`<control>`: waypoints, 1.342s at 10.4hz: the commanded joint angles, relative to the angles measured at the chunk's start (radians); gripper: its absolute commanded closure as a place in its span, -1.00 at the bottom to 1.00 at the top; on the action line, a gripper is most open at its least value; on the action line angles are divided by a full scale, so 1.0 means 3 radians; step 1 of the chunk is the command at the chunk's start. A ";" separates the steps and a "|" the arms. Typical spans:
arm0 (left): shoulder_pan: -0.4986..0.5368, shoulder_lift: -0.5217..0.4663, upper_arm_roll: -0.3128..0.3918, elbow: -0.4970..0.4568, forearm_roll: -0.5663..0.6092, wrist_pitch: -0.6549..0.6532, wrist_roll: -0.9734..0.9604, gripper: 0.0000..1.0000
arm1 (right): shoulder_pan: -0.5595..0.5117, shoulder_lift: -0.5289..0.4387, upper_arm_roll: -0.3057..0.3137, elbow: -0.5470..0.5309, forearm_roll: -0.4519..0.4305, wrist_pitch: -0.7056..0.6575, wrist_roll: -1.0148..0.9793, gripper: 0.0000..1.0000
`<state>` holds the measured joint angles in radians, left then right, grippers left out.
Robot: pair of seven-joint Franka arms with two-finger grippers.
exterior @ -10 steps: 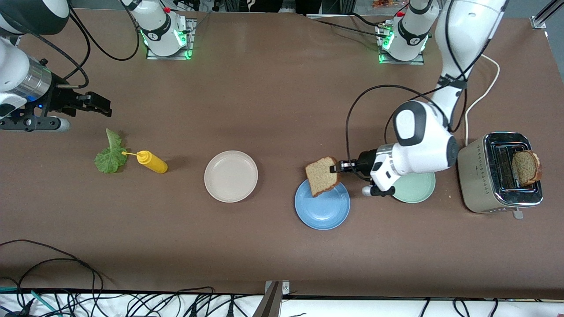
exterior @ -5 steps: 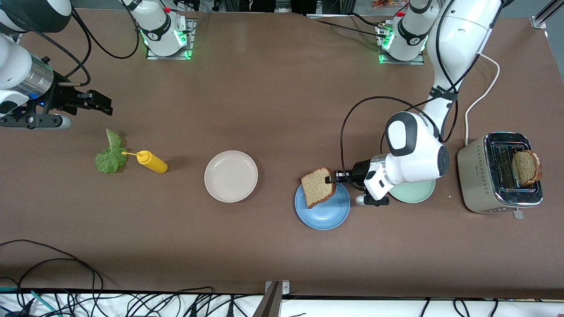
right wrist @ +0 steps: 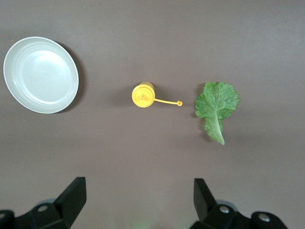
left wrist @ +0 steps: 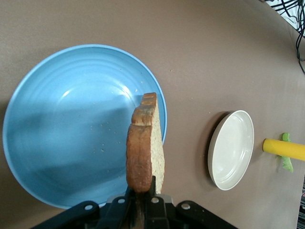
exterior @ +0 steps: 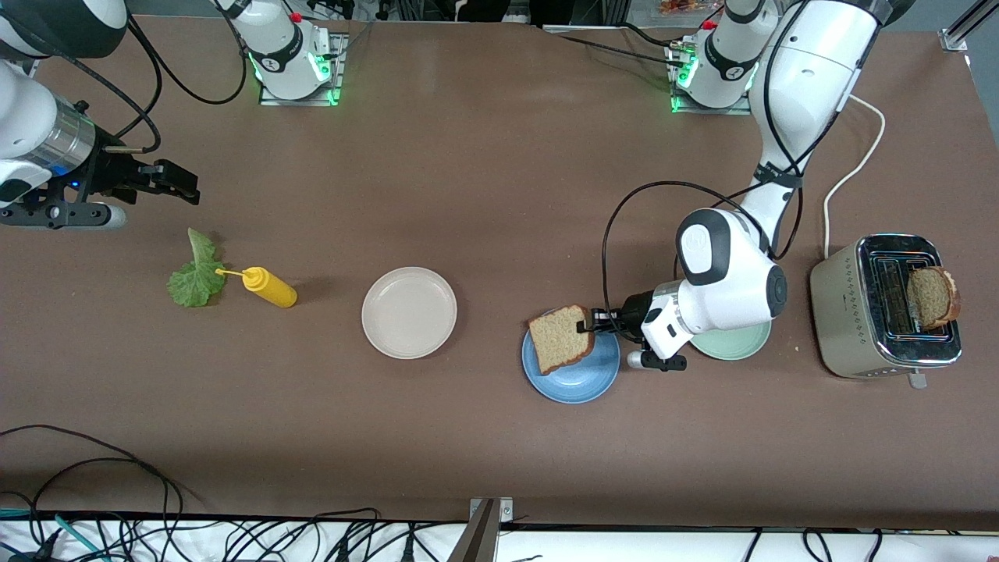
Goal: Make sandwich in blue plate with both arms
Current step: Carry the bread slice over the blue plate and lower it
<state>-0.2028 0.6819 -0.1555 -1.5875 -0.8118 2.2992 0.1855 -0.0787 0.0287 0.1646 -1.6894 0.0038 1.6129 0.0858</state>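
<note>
Has come down and in toward the blue plate (exterior: 570, 373) over the last second: left claw (exterior: 587, 322) carrying the bread slice (exterior: 559, 339), which a second ago rode higher, over the plate's edge nearest the arm bases, and now hangs low over the plate itself. Means the first layer of the sandwich is nearly placed, though not yet released. Clamped tight on one crust edge, jaws together on the slice, bread held on edge in the left wrist view (left wrist: 145, 145) with the blue bowl of the plate (left wrist: 57, 143) under it. Cannot tell whether the slice's lower edge touches the plate yet.

Waits with fingers spread wide apart and nothing between them: right claw (exterior: 168, 183), up over the right arm's end of the worktop (exterior: 484, 195), near the lettuce leaf (exterior: 195, 273) and the yellow squeeze bottle (exterior: 269, 286).

Sits untouched in the toaster (exterior: 886, 304) at the left arm's end: second slice (exterior: 931, 297). Both the beige plate (exterior: 409, 312) and the mint-green plate (exterior: 737, 336) bare.
</note>
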 commanded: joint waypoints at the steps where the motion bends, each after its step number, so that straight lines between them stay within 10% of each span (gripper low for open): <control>1: -0.0045 0.0099 0.0032 0.0122 -0.0106 0.0031 0.0169 1.00 | -0.0004 -0.0085 0.0004 -0.0085 -0.0018 0.0039 0.0031 -1.00; 14: 0.0032 0.0283 0.0043 0.0178 -0.0350 0.0026 0.0680 1.00 | -0.0039 0.0078 -0.0124 -0.0376 -0.0391 0.0079 -0.0255 -1.00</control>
<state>-0.1651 0.7206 -0.1440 -1.5695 -0.8286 2.3054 0.3570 -0.0881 0.0736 0.1252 -1.7505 -0.0907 1.6245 0.0237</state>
